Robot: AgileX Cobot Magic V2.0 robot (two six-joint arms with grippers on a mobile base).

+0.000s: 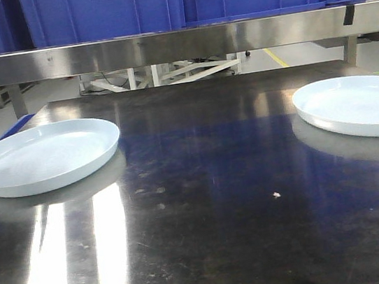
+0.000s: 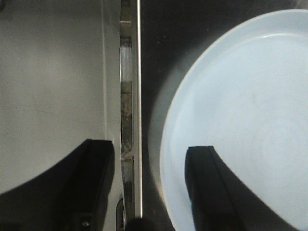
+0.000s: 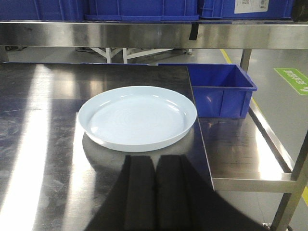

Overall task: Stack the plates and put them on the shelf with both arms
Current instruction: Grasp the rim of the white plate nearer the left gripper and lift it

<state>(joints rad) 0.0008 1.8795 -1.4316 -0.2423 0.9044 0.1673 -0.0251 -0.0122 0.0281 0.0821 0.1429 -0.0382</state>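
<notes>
Nothing is stacked yet: the left plate (image 1: pixel 43 157) lies by the tabletop's (image 1: pixel 217 237) left edge and the right plate (image 1: pixel 357 105) by its right edge, well apart. The left end effector (image 2: pixel 150 149) is held open over the left edge. The right end effector (image 3: pixel 155 161) is closed and empty. Stacking and shelving remain.

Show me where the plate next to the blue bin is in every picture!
Front view: right plate at the right edge, cut off.
Left wrist view: not in it; that is the left plate, by the table's left edge.
Right wrist view: right plate in the middle, beside the blue bin.
Shared landmark: black strip on the shelf rail, front and right wrist views.
</notes>
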